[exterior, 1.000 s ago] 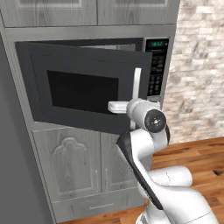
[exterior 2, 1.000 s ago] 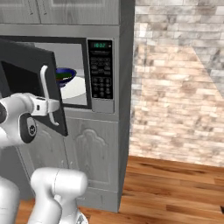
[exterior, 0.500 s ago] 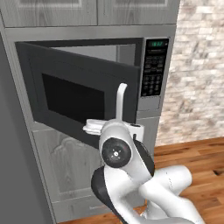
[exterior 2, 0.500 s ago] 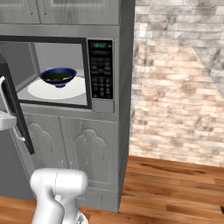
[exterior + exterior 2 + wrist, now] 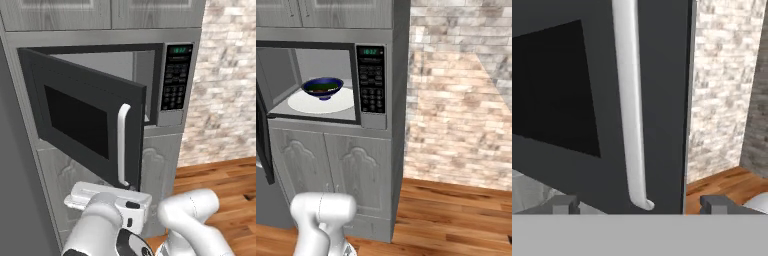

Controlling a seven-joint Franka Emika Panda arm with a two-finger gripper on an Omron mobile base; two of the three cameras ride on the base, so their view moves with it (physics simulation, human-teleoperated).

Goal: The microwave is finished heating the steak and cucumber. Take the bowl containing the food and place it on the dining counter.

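- The microwave point(image 5: 331, 82) stands with its door point(image 5: 85, 117) swung wide.
- Inside it, the bowl point(image 5: 323, 88) sits on the white plate point(image 5: 326, 102), left of the button panel point(image 5: 371, 80).
- The tool point(image 5: 641, 204) is released, fingers spread either side of the door's handle point(image 5: 631, 105), touching nothing.
- It hangs in front of the door.

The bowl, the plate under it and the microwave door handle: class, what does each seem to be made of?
The bowl: likely glazed ceramic, with a glossy dark blue outside. The plate: flat, matt white, maybe ceramic or glass; unclear. The door handle: smooth white with a soft sheen, plastic or painted metal. All is rendered, so these are guesses.
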